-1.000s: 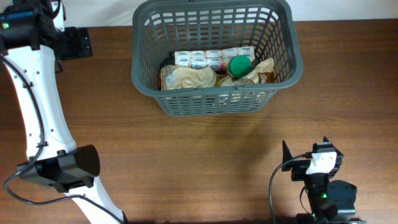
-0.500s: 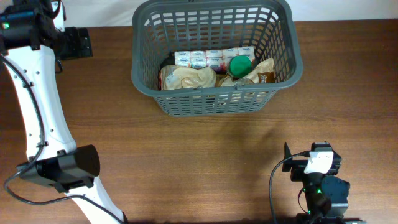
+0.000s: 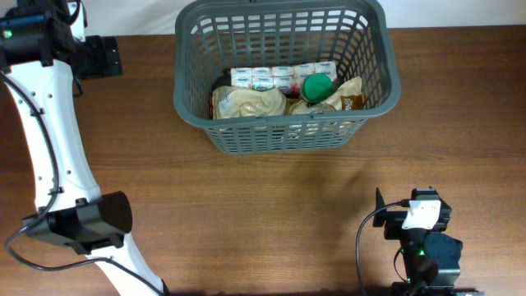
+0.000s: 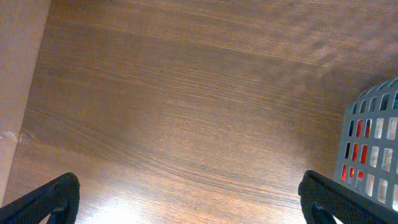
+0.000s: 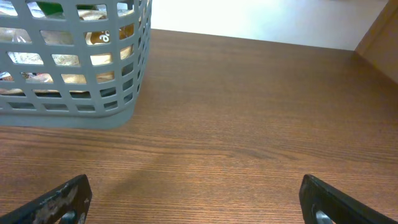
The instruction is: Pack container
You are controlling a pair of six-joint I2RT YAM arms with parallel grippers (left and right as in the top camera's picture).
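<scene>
Big dark grey slotted plastic basket [image 3: 279,136] sits at the far middle of the brown wooden table [image 3: 246,205]. Inside the basket: row of small white packs [image 3: 279,76], round green lid [image 3: 317,86], tan crinkly bags [image 3: 246,102]. My left pincer [image 4: 193,199] hangs left of the basket, fingers wide apart, empty. My right pincer [image 5: 196,199] is near-right of the basket, well apart from it, fingers spread, empty.
</scene>
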